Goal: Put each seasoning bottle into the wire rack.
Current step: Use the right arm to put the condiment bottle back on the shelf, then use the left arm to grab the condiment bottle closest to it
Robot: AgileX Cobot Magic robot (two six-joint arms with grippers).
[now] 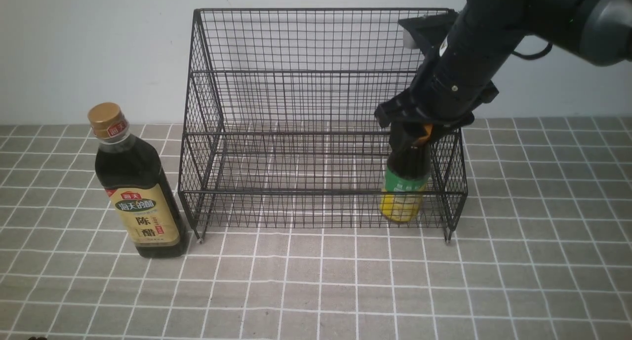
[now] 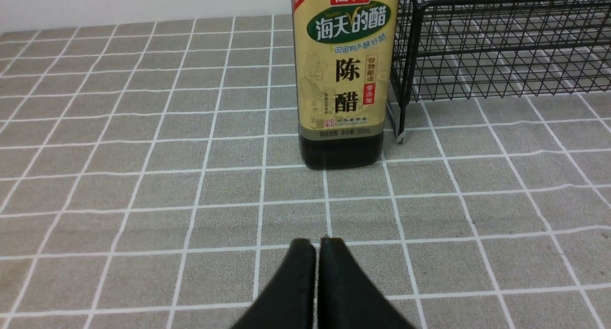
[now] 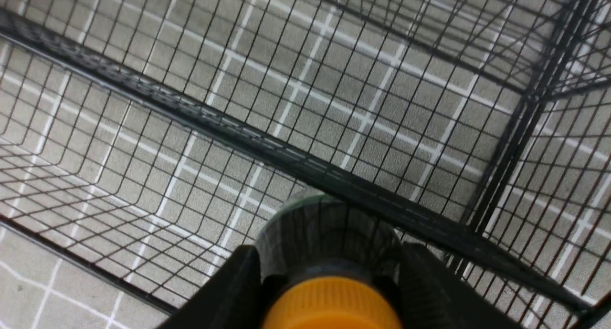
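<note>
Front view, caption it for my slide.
Right hand holds small bottle inside wire rack; tall bottle stands outside, beside it.

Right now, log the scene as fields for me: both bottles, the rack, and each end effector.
tall bottle: upright on the table, outside the wire rack, by its left end
small bottle: upright inside the rack's lowest tier, right end
left end effector: shut, empty, facing the tall bottle
right end effector: gripping the small bottle's top
remaining: tall bottle
</note>
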